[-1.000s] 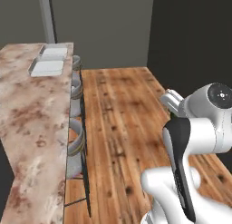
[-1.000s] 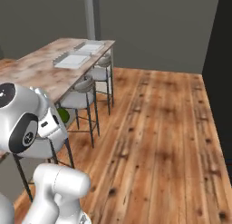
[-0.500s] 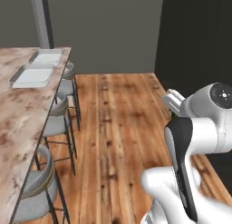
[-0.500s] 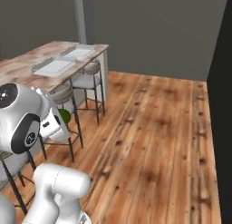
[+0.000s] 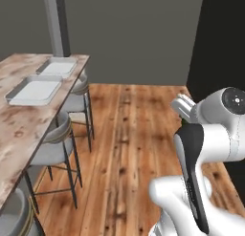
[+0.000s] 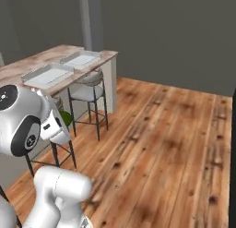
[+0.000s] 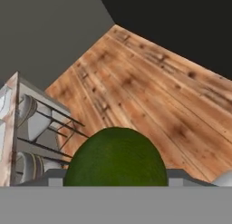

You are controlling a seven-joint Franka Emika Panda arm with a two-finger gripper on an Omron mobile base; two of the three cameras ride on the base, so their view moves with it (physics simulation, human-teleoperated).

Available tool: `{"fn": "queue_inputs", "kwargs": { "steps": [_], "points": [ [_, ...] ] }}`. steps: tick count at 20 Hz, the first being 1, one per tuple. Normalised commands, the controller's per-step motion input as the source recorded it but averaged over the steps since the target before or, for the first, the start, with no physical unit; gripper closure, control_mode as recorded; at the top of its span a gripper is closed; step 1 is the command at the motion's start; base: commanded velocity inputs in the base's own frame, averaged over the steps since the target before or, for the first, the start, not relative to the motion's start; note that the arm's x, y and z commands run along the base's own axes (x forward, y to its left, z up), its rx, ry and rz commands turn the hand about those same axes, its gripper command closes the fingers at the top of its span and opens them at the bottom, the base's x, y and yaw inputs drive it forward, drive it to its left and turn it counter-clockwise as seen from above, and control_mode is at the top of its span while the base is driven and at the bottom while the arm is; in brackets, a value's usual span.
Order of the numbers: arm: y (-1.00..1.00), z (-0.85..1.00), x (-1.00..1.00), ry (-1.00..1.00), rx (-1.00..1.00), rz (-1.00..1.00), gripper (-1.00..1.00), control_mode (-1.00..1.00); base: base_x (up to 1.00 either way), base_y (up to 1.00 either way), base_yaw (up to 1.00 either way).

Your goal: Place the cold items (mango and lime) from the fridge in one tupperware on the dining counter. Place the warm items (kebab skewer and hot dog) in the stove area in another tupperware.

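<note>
My gripper (image 7: 116, 174) is shut on the lime (image 7: 116, 157), a dark green ball that bulges up between the fingers in the hand view. From the right base view the lime (image 6: 66, 117) peeks out beside the hand (image 6: 59, 126), held in the air at about stool height. Two empty pale grey tupperware trays (image 5: 34, 89) (image 5: 58, 67) lie side by side on the marbled dining counter (image 5: 19, 130) to the left; they are also seen as the tupperware (image 6: 48, 75) (image 6: 83, 59) on the dining counter (image 6: 18, 68). Mango, fridge, kebab skewer, hot dog and stove area are out of view.
Round grey stools (image 5: 57, 139) (image 6: 87, 86) on thin black legs stand along the counter's side. A grey pillar (image 5: 56, 22) rises behind the counter's end. Wooden floor (image 6: 161, 144) stretches to a grey wall; a dark opening lies at the right (image 5: 222, 39).
The whole picture has shifted: the base has moved, so the counter's far end now lies farther right and the trays look nearer. The gripper still holds the green ball.
</note>
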Motion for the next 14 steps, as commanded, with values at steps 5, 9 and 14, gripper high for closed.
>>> {"fn": "queue_inputs", "kwargs": {
  "steps": [5, 9, 14],
  "points": [
    [0.00, 0.00, 0.00, 0.00, 0.00, 0.00, 1.00, 1.00, 1.00, -0.60, 0.32],
    [0.00, 0.00, 0.00, 0.00, 0.00, 0.00, 1.00, 1.00, 1.00, -0.57, 0.35],
    [0.00, 0.00, 0.00, 0.00, 0.00, 0.00, 1.00, 1.00, 1.00, -0.60, 0.35]
  ]
}}
